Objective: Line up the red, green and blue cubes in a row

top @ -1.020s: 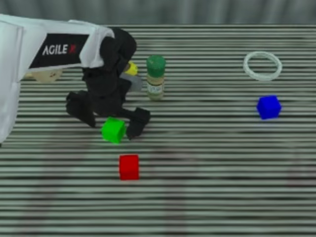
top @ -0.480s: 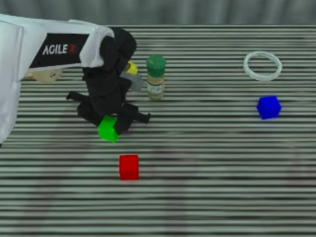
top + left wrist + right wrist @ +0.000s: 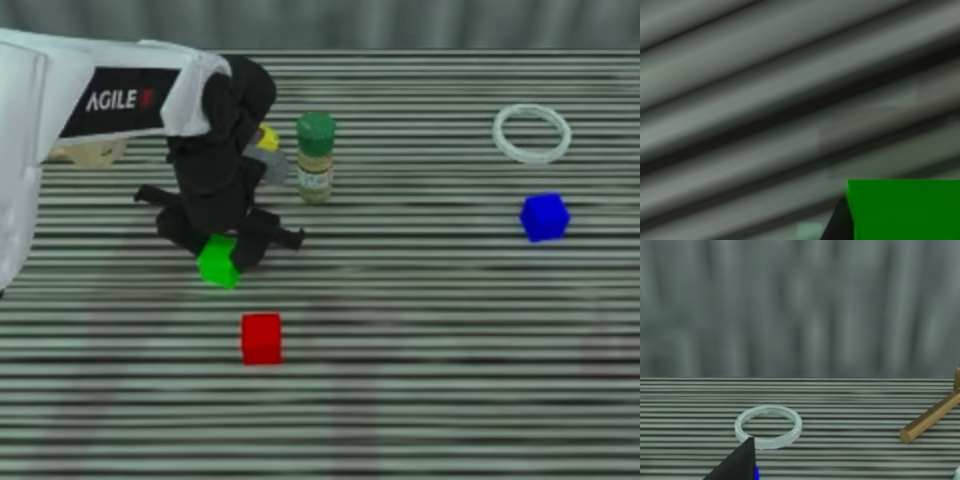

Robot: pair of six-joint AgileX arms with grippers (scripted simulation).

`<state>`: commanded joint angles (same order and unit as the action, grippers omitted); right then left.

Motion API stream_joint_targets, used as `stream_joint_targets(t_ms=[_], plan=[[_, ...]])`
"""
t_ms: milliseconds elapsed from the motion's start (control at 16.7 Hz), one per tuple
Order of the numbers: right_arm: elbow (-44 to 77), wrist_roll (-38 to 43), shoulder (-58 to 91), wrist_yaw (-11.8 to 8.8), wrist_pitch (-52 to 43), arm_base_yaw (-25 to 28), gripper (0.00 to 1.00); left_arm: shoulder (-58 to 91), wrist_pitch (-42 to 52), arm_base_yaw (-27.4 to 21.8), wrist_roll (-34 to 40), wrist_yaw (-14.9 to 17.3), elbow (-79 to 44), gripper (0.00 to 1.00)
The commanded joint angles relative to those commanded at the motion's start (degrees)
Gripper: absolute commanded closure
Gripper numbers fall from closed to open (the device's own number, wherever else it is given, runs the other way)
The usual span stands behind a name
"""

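Three small solid-coloured cubes are lying well apart in the top view, so no row is forming yet. The left hand (image 3: 222, 250) is sitting left of centre in the frame with its dark fingers clamped on two sides of the bright green cube (image 3: 218, 262); whether the cube is resting on the striped grey table (image 3: 440, 380) or riding just above it I cannot tell. The bright red cube (image 3: 261, 338) is lying lower in the frame, just right of the green one and apart from it. The deep blue cube (image 3: 544, 216) is sitting far off at the right, below a white plastic ring (image 3: 531, 133). A green-capped spice jar (image 3: 315, 157) is standing near the hand's right side, so a careless swing could be tipping it. The grip is looking skewed to the cube's faces, which could be letting it twist or slip.

The left wrist view is showing the green cube (image 3: 905, 210) filling the lower right corner over the table (image 3: 765, 100), with a dark finger edge beside it.

The right wrist view is showing the white ring (image 3: 768, 426), a sliver of the blue cube (image 3: 756, 473) and a wooden stick (image 3: 932, 421); the right hand is not showing as a whole, so I cannot tell its state. The right arm is out of the top view.
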<state>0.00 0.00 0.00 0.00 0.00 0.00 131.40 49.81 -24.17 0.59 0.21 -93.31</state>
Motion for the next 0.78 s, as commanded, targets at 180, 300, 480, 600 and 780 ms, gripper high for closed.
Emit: stream_joint_targets(t_ms=[180, 300, 480, 600, 780], plan=[[0.0, 0.0, 0.0, 0.0, 0.0, 0.0, 0.0, -0.73, 2.36, 0.18, 0.05, 0.03, -1.71, 1.0], [0.0, 0.0, 0.0, 0.0, 0.0, 0.0, 0.0, -2.06, 6.29, 0.4, 0.0, 0.05, -4.04, 1.0], [0.0, 0.0, 0.0, 0.0, 0.0, 0.0, 0.0, -4.22, 12.04, 0.92, 0.09, -0.03, -7.41, 1.0], [0.0, 0.0, 0.0, 0.0, 0.0, 0.0, 0.0, -4.97, 13.24, 1.08, 0.12, -0.05, -8.27, 1.0], [0.0, 0.0, 0.0, 0.0, 0.0, 0.0, 0.0, -4.76, 13.11, 0.75, 0.03, -0.08, -8.16, 1.0]])
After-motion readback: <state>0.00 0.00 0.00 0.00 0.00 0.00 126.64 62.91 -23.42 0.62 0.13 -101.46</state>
